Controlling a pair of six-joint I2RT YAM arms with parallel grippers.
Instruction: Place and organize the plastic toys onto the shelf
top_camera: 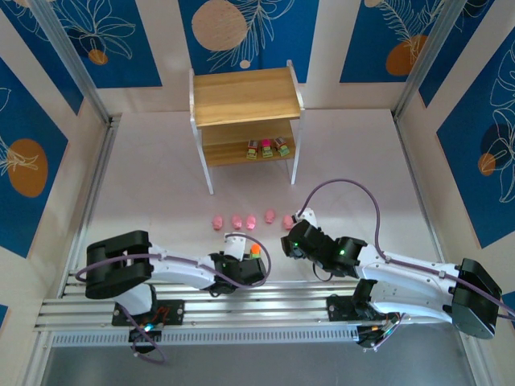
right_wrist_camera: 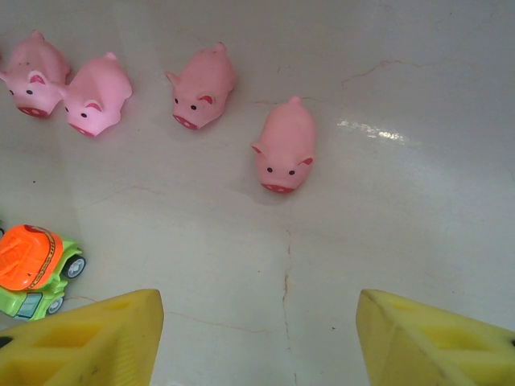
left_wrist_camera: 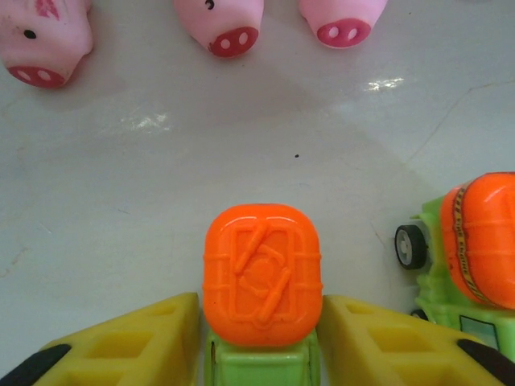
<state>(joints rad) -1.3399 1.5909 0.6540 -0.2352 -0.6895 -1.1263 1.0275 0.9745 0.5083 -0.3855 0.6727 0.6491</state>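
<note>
Pale glossy table, faint cracks, patches of glare; blue leaf-patterned wall panels behind. Two-tier shelf of light wood with thin white legs at far side, three green-based blocky toys on its lower board. Row of five pink rounded plastic pigs mid-table, well short of shelf.

Left gripper low near own base. Yellow ribbed fingers flanking small green plastic truck with orange moulded drum, narrow, at or almost at both its sides; firm hold or not, cannot tell. Second orange-topped truck just beside on right, black wheel facing in. Right gripper wide apart, nothing between, above table near pigs.

Risks, as judged: hard smooth plastic and rounded drum corners, so possible twist or squirt-out under pinch; wheels free to roll before grip seats. Neighbouring truck close enough for a nudge on lift. Pigs smooth, bulbous, prone to slipping. Thin shelf legs and low gap between boards, chance of clipping on delivery.
</note>
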